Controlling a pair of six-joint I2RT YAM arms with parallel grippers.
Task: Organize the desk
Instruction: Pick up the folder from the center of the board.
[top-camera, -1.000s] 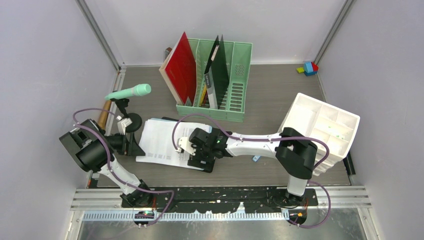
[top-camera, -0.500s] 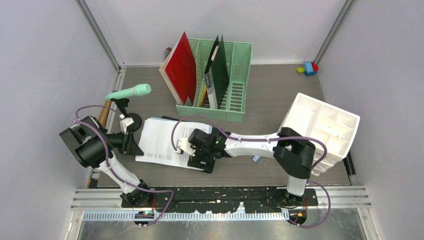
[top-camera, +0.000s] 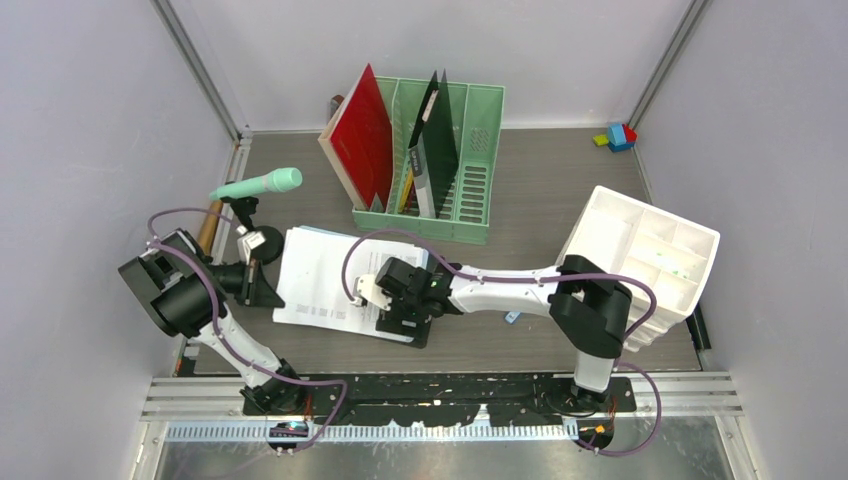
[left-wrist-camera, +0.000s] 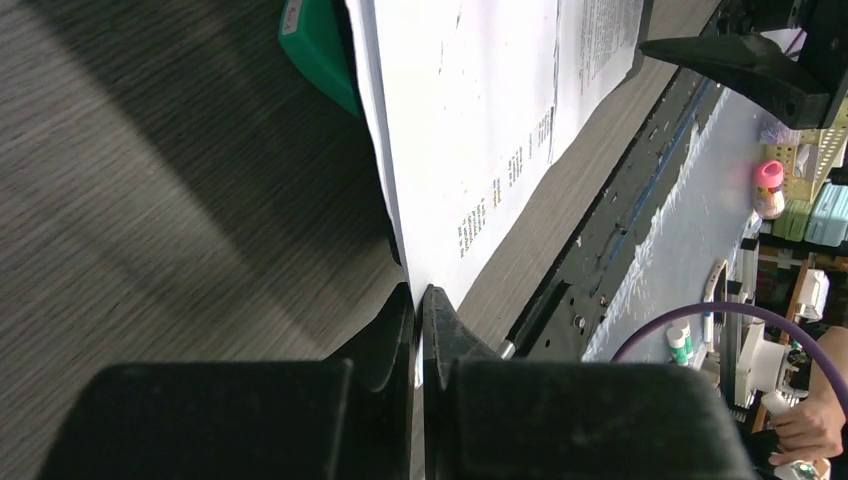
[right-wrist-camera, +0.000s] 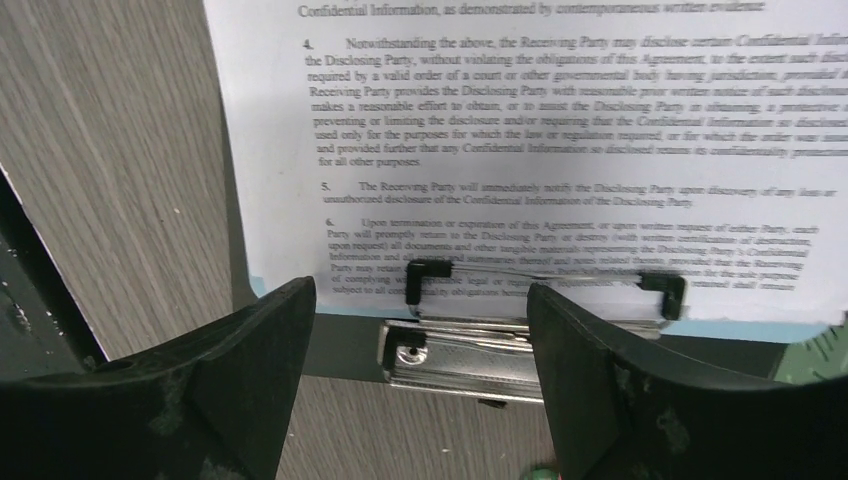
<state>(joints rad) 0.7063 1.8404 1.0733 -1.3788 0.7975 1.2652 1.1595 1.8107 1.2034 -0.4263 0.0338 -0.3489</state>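
A stack of printed papers (top-camera: 320, 285) lies clipped to a dark clipboard (right-wrist-camera: 345, 345) on the wood-grain desk (top-camera: 560, 190), left of centre. My left gripper (top-camera: 268, 285) comes in from the left and is shut on the left edge of the papers (left-wrist-camera: 470, 120). The white sheet runs straight in between its closed jaws. My right gripper (top-camera: 385, 305) hangs open over the clipboard's right end. Its fingers (right-wrist-camera: 255, 360) straddle the metal clip (right-wrist-camera: 455, 350) without touching it.
A mint-green file rack (top-camera: 440, 190) with a red folder (top-camera: 362, 135) and dark binders stands at the back. A white drawer unit (top-camera: 645, 260) sits tilted at the right. A mint microphone (top-camera: 258, 184) on a stand is at the left, and coloured blocks (top-camera: 620, 136) lie far right.
My left gripper has gone from open to shut on the papers' left edge, and that edge has shifted slightly. The right arm has barely moved.
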